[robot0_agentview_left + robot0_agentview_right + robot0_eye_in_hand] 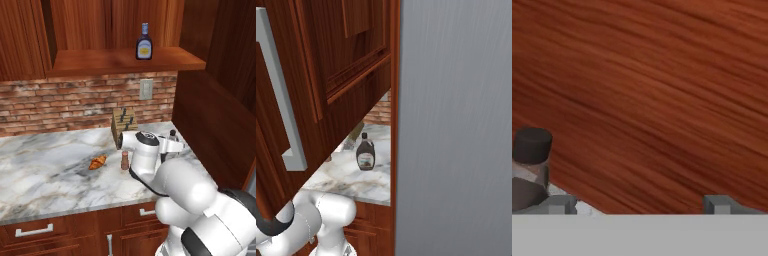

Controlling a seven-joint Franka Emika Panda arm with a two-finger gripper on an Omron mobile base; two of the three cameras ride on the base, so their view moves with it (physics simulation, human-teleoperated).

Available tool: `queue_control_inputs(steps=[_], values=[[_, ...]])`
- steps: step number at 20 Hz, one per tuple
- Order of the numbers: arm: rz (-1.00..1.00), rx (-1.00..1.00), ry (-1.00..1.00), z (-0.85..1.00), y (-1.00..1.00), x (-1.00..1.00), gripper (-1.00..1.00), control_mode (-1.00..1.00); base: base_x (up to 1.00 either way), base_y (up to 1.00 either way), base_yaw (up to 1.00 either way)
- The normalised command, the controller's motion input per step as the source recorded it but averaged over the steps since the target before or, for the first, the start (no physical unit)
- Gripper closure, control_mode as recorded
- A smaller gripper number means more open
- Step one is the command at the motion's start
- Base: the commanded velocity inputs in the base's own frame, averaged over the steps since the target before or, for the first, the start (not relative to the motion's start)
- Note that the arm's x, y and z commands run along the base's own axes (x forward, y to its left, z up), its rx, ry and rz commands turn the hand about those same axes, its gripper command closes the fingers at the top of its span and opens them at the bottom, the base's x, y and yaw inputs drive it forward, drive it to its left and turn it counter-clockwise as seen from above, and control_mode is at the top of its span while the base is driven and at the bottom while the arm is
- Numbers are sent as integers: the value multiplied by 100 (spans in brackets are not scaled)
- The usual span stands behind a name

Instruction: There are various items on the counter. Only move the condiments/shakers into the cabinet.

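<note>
The dark-blue bottle with the yellow label [144,42] stands on the shelf board of the wall cabinet [100,62]. On the marble counter [50,165] lie the orange croissant [98,162] and the short brown shaker [125,160], in front of the tan knife block [124,125]. The dark-brown black-capped bottle [365,152] stands at the counter's right end; its cap [173,133] peeks over my hand. My gripper [637,204] is open and holds nothing. That bottle [529,165] stands just outside the left fingertip [559,204], and the gripper faces a wooden wall.
A tall reddish wooden side panel [210,125] closes the counter's right end. A brick backsplash with a wall outlet [146,89] runs behind. Drawers with silver handles [34,231] sit below the counter. A grey steel panel [456,125] and a handled door [286,125] stand close by.
</note>
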Motion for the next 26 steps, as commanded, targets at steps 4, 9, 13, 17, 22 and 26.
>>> queue_control_inputs(steps=[4, 9, 13, 17, 22, 26], values=[[0, 0, 0, 0, 41, 0, -100, -100, 0, 0, 0], [0, 0, 0, 0, 24, 2, -100, -100, 0, 0, 0], [0, 0, 0, 0, 0, 2, -100, -100, 0, 0, 0], [0, 0, 0, -1, 0, 18, -100, -100, 0, 0, 0], [0, 0, 0, -3, 0, 14, -100, -100, 0, 0, 0], [0, 0, 0, -3, 0, 13, -100, -100, 0, 0, 0]])
